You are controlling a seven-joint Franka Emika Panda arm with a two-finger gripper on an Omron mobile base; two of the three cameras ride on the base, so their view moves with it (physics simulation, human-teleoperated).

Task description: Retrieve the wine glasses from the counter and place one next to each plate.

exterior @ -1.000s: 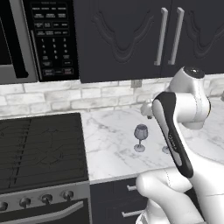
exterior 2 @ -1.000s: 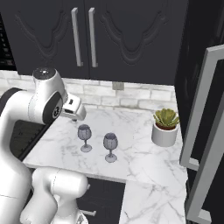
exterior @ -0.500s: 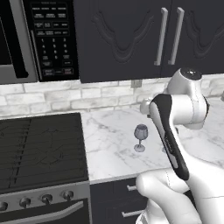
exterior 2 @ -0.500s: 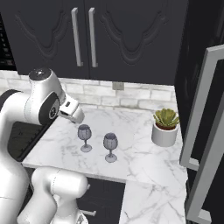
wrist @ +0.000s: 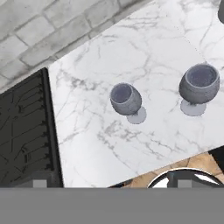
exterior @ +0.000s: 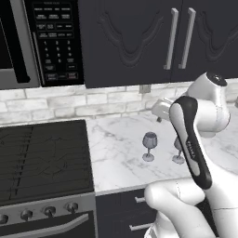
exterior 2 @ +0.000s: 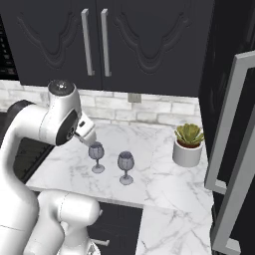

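Two greyish-purple wine glasses stand upright on the white marble counter (exterior: 116,148), a little apart. The left glass (exterior: 149,145) (exterior 2: 96,155) (wrist: 126,100) is in plain view. The right glass (exterior 2: 126,166) (wrist: 199,85) is half hidden behind my forearm in the left base view (exterior: 178,149). My gripper (exterior: 161,109) (exterior 2: 85,132) (wrist: 112,183) hangs above the counter behind the glasses, near the brick wall. It looks down on them, open and holding nothing. The plates are out of view.
A black stove (exterior: 42,158) borders the counter on the left, under a microwave (exterior: 32,42). A potted succulent (exterior 2: 188,145) stands at the counter's right, next to a tall dark unit with a long silver handle (exterior 2: 234,149). Dark cabinets (exterior 2: 114,45) hang overhead.
My arm has shifted slightly and the hand has dipped a little toward the glasses. My forearm now covers less of the right glass in the left base view. The glasses have not moved.
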